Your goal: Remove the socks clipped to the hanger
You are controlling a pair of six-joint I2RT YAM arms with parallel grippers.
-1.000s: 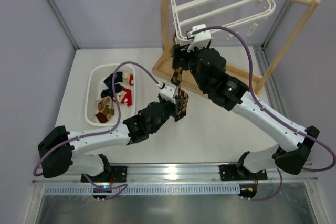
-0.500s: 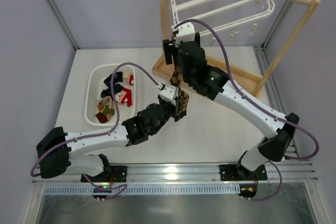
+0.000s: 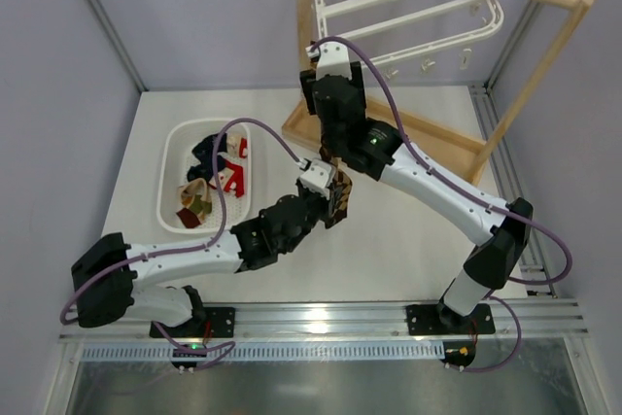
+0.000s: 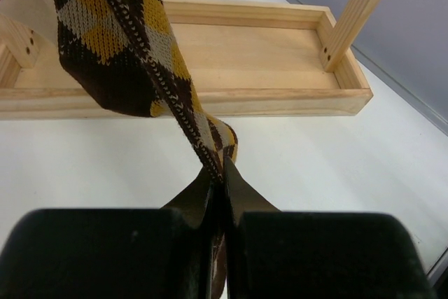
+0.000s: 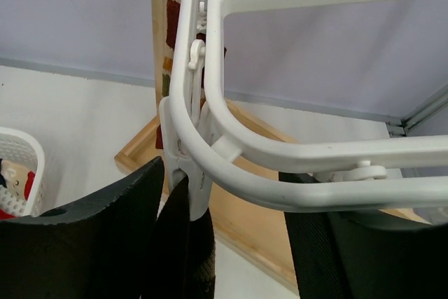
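The white hanger (image 3: pixel 408 2) hangs from a wooden rail at the back. A brown-and-yellow argyle sock (image 4: pixel 112 40) hangs from a white clip (image 5: pixel 187 173) at the hanger's near-left corner (image 5: pixel 231 152). My left gripper (image 4: pixel 222 173) is shut on the sock's lower end, above the table and in front of the stand; in the top view the sock (image 3: pixel 339 191) shows at that gripper (image 3: pixel 335 199). My right gripper (image 5: pixel 227 173) is open, its two fingers on either side of the clip and the hanger's rim, the left finger (image 5: pixel 112 236) close to the clip.
The wooden stand's base tray (image 3: pixel 437 143) lies just behind the left gripper, its post (image 3: pixel 304 26) rising beside the hanger. A white slotted basket (image 3: pixel 173 148) at the left holds several socks (image 3: pixel 219 167). Grey walls close in both sides.
The right arm swung left and its gripper sank a little at the hanger's near-left corner, now around the clip. The left gripper stayed shut on the sock, barely moving.
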